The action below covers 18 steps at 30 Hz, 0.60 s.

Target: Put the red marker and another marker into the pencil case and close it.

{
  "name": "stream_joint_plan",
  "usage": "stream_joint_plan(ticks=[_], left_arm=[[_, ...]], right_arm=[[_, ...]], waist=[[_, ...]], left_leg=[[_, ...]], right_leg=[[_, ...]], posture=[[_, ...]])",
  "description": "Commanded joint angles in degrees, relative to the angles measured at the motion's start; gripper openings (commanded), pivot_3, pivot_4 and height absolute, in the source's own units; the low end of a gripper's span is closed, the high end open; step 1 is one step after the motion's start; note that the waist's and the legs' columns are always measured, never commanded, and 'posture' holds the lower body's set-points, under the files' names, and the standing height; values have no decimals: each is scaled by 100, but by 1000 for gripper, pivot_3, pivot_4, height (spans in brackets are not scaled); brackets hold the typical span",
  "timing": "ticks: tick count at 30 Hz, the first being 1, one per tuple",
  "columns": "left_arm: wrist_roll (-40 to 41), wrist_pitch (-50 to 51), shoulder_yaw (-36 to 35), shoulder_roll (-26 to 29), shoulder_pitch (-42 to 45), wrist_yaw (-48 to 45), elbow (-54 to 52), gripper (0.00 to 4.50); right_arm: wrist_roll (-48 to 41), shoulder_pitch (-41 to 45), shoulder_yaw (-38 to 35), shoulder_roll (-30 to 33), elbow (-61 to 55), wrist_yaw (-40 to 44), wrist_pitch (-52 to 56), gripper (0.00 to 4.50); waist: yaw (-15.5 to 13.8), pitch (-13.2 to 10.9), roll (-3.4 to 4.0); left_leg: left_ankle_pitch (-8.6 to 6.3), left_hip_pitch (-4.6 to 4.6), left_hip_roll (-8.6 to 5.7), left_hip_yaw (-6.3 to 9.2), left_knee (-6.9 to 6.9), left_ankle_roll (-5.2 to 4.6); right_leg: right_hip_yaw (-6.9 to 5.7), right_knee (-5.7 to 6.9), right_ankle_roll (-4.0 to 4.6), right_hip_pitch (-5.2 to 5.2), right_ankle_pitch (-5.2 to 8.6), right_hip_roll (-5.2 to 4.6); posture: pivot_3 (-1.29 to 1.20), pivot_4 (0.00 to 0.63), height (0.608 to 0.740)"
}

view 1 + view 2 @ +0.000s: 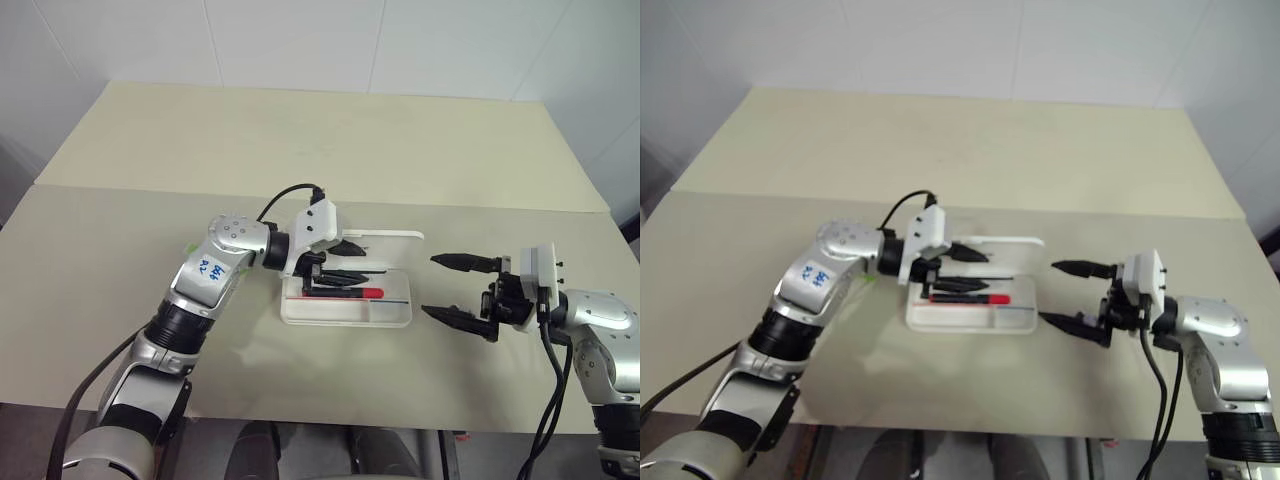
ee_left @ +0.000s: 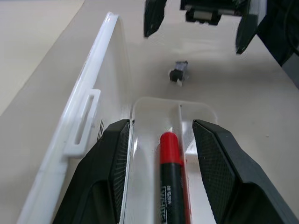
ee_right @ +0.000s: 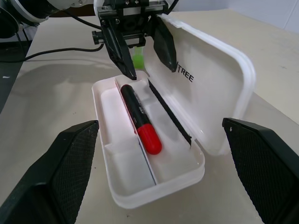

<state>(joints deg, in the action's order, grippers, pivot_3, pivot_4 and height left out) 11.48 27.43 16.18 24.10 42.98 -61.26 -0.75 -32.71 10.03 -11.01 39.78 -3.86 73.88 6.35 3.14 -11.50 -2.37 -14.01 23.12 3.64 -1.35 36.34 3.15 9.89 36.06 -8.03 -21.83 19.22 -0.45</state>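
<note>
The white pencil case (image 1: 345,318) lies open at the table's middle, its lid (image 3: 210,84) tipped back. The red marker (image 3: 140,119) rests in the tray along the centre divider, red cap toward my right arm. My left gripper (image 1: 362,262) hovers open just over the marker's black end, one finger (image 2: 107,158) on each side, touching nothing. Right of the case, my right gripper (image 1: 432,285) stands wide open and empty, pointing at the case. The lime-green highlighter (image 3: 138,59) lies on the table behind the left gripper, mostly hidden by it.
A small dark grey object (image 2: 178,73) sits on the table between the case and the right gripper. The beige table (image 1: 300,150) stretches wide beyond the case. The left arm's black cable (image 1: 285,195) loops above its wrist.
</note>
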Motion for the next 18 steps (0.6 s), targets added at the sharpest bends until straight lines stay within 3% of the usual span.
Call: stream_joint_plan(ticks=[1, 8, 16, 18], left_arm=[[75, 21, -93, 33, -31, 76, -225, 2631], [36, -5, -22, 37, -131, 183, -234, 2631], [47, -27, 20, -21, -126, 221, -277, 15], [53, -62, 21, -38, -121, 214, -296, 15]], right_arm=[[-21, 97, 1, 6, 12, 45, -83, 4500], [-24, 154, 48, 27, 97, 85, -126, 4500], [4, 120, 47, 42, 65, 26, -115, 4500], [8, 122, 48, 41, 63, 17, -114, 4500]], waist=[[0, 0, 0], [-2, 0, 0], [-1, 0, 0], [-2, 0, 0]], left_leg=[[0, 0, 0, 0, 2, 0], [0, 0, 0, 0, 3, 0], [0, 0, 0, 0, 6, 0], [0, 0, 0, 0, 7, 0]], right_leg=[[0, 1, 0, 0, 0, 0], [0, 0, 0, 1, 0, 0], [0, 3, 0, 1, 0, 0], [0, 3, -1, 2, 0, 0]], posture=[[0, 150, 740], [0, 150, 740], [0, 150, 740], [0, 150, 740]])
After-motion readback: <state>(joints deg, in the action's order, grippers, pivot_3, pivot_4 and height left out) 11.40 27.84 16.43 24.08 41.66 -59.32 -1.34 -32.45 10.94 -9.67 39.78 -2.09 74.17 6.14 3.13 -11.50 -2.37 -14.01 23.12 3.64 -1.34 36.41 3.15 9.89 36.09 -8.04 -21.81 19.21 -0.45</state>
